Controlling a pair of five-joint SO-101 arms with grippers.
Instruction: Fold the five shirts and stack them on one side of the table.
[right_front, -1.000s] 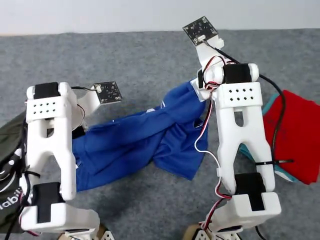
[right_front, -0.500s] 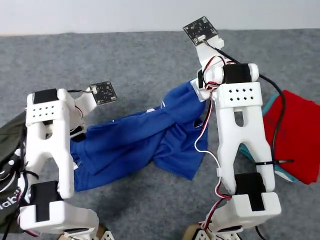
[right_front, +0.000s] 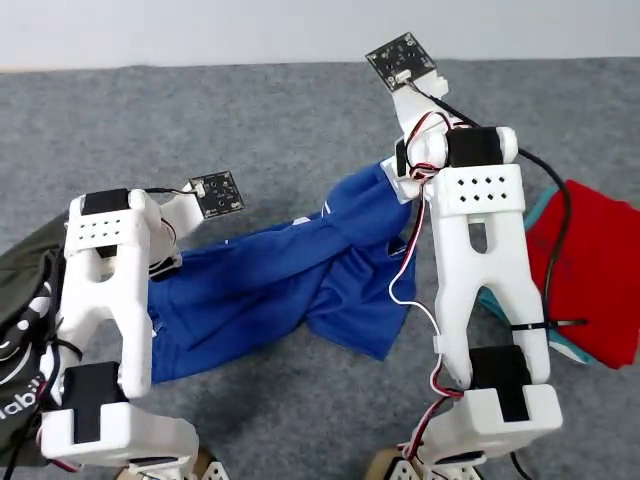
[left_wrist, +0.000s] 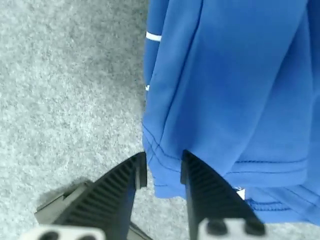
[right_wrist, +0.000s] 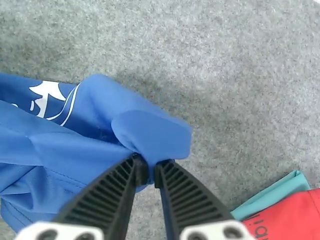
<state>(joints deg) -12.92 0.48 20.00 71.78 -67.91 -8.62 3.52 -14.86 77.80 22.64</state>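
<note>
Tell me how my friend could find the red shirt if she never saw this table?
Look down at the grey table and go to the side by the right arm. The red shirt lies there on top of a teal shirt. It is the only red thing; the crumpled blue shirt lies in the middle.

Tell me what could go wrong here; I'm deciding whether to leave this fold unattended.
1. The right gripper pinches only a small fold of the blue shirt; a pull could slip it free.
2. The left gripper is open around the shirt's corner; closing may catch just the edge.
3. The shirt lies twisted, so the fold may come out crooked.
</note>
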